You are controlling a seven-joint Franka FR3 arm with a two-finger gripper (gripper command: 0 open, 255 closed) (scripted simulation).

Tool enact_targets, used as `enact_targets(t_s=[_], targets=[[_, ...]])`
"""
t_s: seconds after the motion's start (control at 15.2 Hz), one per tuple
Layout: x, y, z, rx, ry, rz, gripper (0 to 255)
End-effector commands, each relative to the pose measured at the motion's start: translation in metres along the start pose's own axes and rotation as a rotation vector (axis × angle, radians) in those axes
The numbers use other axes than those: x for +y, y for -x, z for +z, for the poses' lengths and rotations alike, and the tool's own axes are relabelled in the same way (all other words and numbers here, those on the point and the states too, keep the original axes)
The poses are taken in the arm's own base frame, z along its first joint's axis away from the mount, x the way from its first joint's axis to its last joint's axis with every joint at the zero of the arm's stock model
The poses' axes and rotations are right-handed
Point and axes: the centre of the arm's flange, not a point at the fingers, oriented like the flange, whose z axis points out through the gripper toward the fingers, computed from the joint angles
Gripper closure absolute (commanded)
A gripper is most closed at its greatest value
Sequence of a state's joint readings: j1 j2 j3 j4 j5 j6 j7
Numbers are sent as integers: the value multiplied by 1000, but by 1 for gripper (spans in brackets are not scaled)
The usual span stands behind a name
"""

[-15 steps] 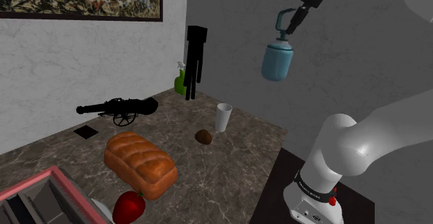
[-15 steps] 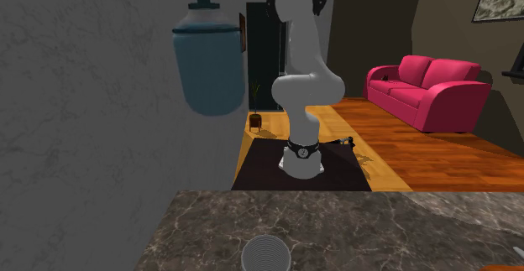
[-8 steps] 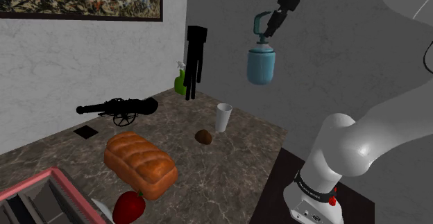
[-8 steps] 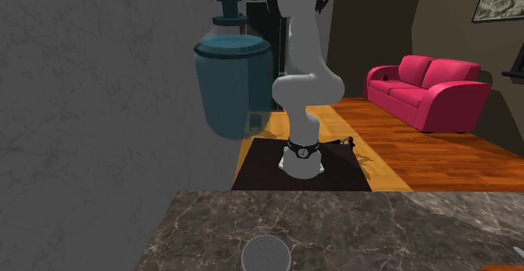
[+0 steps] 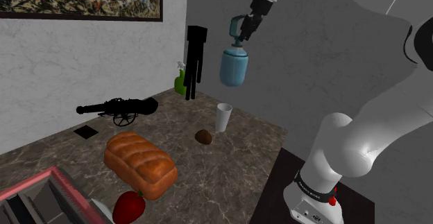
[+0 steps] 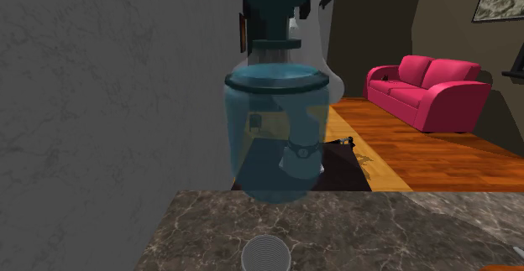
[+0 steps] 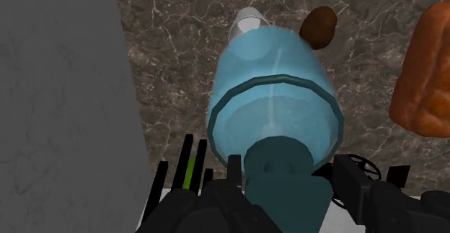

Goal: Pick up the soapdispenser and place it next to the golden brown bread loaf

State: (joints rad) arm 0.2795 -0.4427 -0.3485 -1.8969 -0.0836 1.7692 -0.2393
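Note:
A translucent blue soap dispenser (image 5: 234,66) with a dark teal pump hangs high in the air, over the table's far right part. My gripper (image 5: 243,27) is shut on its pump head from above. In the wrist view the bottle (image 7: 274,94) hangs below the gripper (image 7: 285,188), whose fingers (image 7: 359,188) clasp the teal pump. In the second exterior view the dispenser (image 6: 277,135) looms large above the table edge. The golden brown bread loaf (image 5: 139,164) lies on the dark marble table (image 5: 229,167), well to the shoulder view's lower left of the bottle; its end (image 7: 425,73) shows in the wrist view.
A white cup (image 5: 223,117) and a small brown lump (image 5: 203,136) stand below the dispenser. A black cannon model (image 5: 118,108), a green bottle (image 5: 180,81) and a black figure (image 5: 196,59) line the back. A red apple (image 5: 129,205) and a pink-rimmed box (image 5: 41,191) sit near the loaf.
The arm has carried the dispenser toward the shoulder view's left, from beside the grey wall to above the cup. In the second exterior view it has come closer and lower.

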Motion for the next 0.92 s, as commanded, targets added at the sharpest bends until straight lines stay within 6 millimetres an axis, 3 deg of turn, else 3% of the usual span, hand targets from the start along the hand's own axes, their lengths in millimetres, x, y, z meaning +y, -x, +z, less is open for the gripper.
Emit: enact_targets(t_s=[0.0,0.86], targets=[[-15,-18,13,2,0,1,255],[-108,-135,98,2,0,1,255]])
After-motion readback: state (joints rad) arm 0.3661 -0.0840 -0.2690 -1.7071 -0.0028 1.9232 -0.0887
